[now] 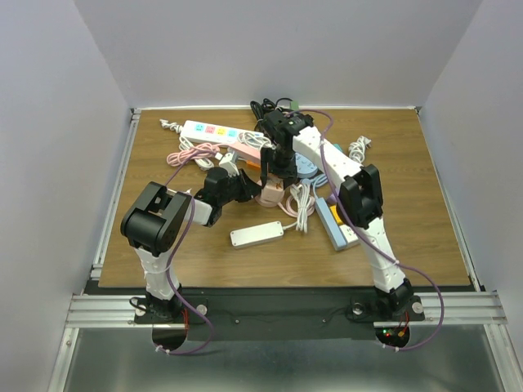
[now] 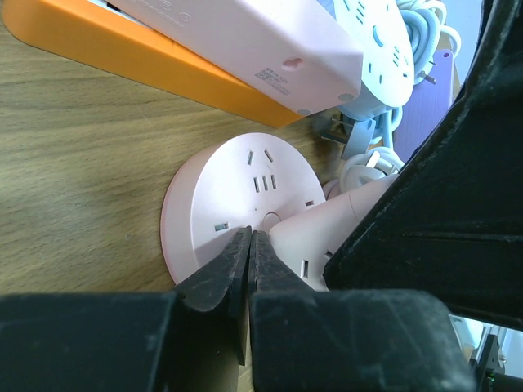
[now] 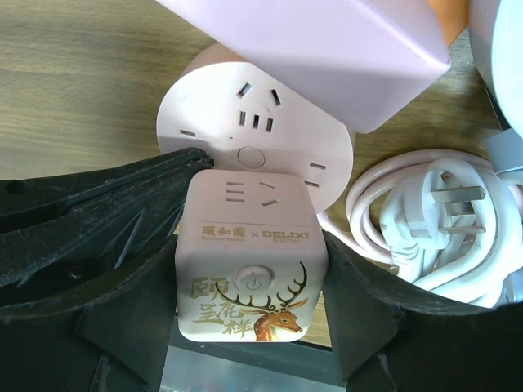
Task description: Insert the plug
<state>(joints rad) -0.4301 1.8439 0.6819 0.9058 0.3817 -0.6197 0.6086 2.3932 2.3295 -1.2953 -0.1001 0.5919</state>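
Insertion was in hand: the right gripper's (image 3: 252, 237) jaws pinched the pink cube plug (image 3: 249, 286) above the round socket (image 3: 253, 122). The left gripper (image 2: 249, 245), jaws pressed together, touched that socket. Next: align with the slots, then press down.

Lower centre of the right wrist view, the pale pink cube socket (image 3: 249, 269) carries a gold-and-brown deer print. Above it, the round socket (image 3: 253, 131) is pink too. In the left wrist view, an orange strip (image 2: 147, 57) crosses the upper left over the brown woodgrain table (image 2: 73, 163).

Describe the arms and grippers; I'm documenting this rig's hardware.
The left arm and right arm match: white tubular links, bulky black joint housings, and a purple cable looping along each. The left gripper and right gripper have matte black, rough-textured fingers tapering to narrow tips.
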